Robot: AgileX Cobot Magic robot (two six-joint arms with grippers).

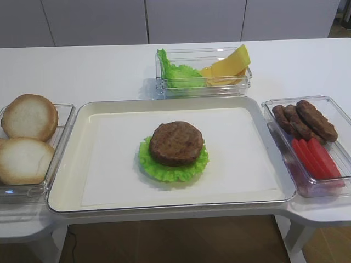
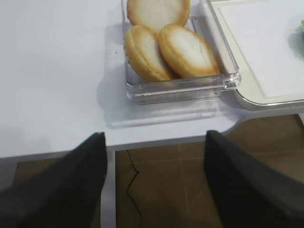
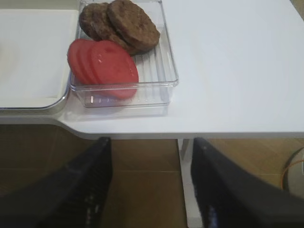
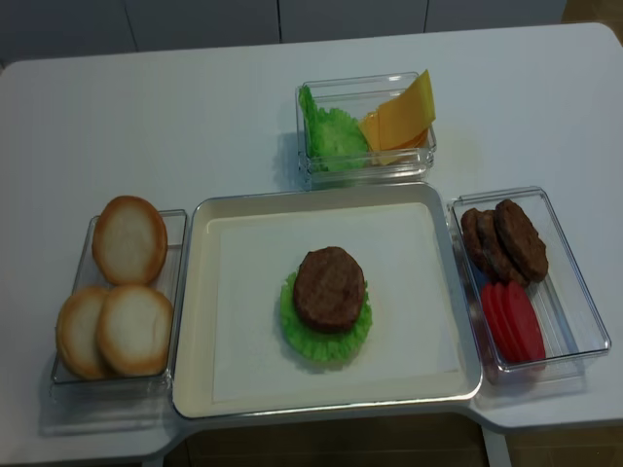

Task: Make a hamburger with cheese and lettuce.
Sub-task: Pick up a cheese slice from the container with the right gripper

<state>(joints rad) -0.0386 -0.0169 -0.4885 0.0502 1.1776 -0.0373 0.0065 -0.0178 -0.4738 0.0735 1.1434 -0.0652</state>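
Observation:
The hamburger patty [image 1: 176, 143] [image 4: 330, 288] lies on the round frilly lettuce leaf [image 1: 164, 171] [image 4: 313, 342] in the middle of the cream tray [image 1: 164, 103] [image 4: 195, 292]. The yellow cheese slices [image 1: 227, 66] [image 4: 399, 119] lean in a clear box at the back. My right gripper [image 3: 151, 190] is open and empty, in front of the table's front edge on the right. My left gripper [image 2: 154, 185] is open and empty, in front of the table edge on the left. Neither gripper shows in the exterior views.
A mass of green leaves [image 1: 178, 75] [image 4: 331, 136] shares the cheese box. A clear box at the left holds three buns [image 1: 30, 116] [image 2: 183, 50]. A clear box at the right holds brown hamburger patties [image 1: 307, 118] [image 3: 128, 23] and red tomato slices [image 1: 318, 159] [image 3: 107, 66].

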